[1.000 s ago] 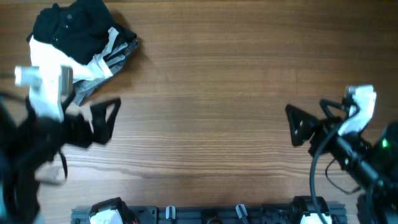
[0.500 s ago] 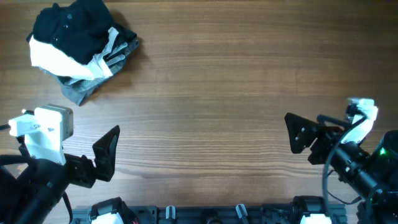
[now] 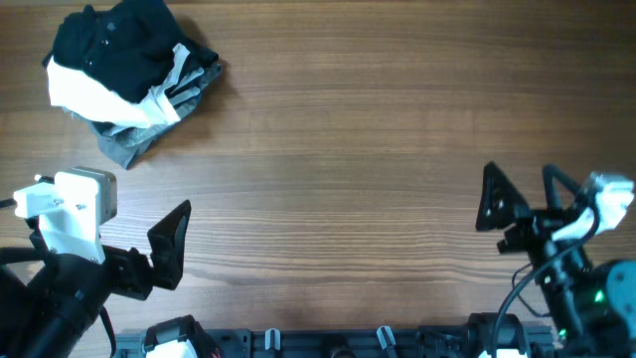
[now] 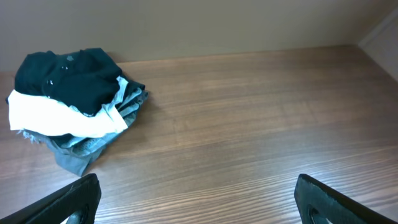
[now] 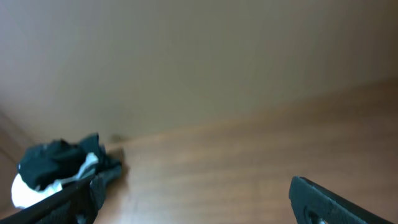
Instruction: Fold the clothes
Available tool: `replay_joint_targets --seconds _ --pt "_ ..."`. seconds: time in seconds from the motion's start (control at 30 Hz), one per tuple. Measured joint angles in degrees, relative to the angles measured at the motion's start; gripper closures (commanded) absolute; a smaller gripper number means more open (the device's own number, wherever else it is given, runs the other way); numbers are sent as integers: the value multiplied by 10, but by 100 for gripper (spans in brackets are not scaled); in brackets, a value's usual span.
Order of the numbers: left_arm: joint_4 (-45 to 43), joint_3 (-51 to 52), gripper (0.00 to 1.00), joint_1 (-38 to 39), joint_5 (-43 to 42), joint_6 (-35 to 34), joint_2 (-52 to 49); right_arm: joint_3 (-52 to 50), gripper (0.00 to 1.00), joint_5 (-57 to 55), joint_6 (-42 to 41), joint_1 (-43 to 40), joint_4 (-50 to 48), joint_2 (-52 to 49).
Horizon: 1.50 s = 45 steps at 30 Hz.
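Observation:
A pile of clothes (image 3: 124,72), black on top with white and grey under it, lies at the far left of the wooden table. It also shows in the left wrist view (image 4: 68,106) and small in the right wrist view (image 5: 56,171). My left gripper (image 3: 171,244) is open and empty near the front left edge, well short of the pile; its fingers frame bare table in its wrist view (image 4: 196,202). My right gripper (image 3: 522,199) is open and empty at the front right, far from the pile; only its finger ends show in its wrist view (image 5: 193,202).
The wooden table (image 3: 338,149) stretches between the two arms. A rail with mounts (image 3: 328,343) runs along the front edge. A plain wall (image 5: 186,62) stands behind the table.
The left arm drew back from beside the pile to the front left and now holds still. The right arm has moved right and tilted up.

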State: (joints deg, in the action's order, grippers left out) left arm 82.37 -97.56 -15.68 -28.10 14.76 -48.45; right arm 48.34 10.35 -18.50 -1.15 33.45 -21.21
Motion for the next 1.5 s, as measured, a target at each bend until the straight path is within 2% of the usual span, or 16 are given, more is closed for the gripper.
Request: replay_joint_targets --seconds 0.13,0.23,0.37,0.57,0.63,1.37,1.5 --pt "-1 0 0 0 0 0 0 -135 0 -3 11 0 -20 118" --pt "-1 0 0 0 0 0 0 -229 0 38 87 0 -81 195" --pt "-1 0 0 0 0 0 0 -315 0 130 204 2 -167 201" --pt "-1 0 0 0 0 0 0 -451 0 167 243 2 -331 202" --pt "-1 0 0 0 0 0 0 -480 0 169 249 2 -347 202" --pt "-1 0 0 0 0 0 0 -480 0 173 253 3 -356 203" --pt "16 0 0 29 1 2 0 -480 0 173 253 3 -356 203"
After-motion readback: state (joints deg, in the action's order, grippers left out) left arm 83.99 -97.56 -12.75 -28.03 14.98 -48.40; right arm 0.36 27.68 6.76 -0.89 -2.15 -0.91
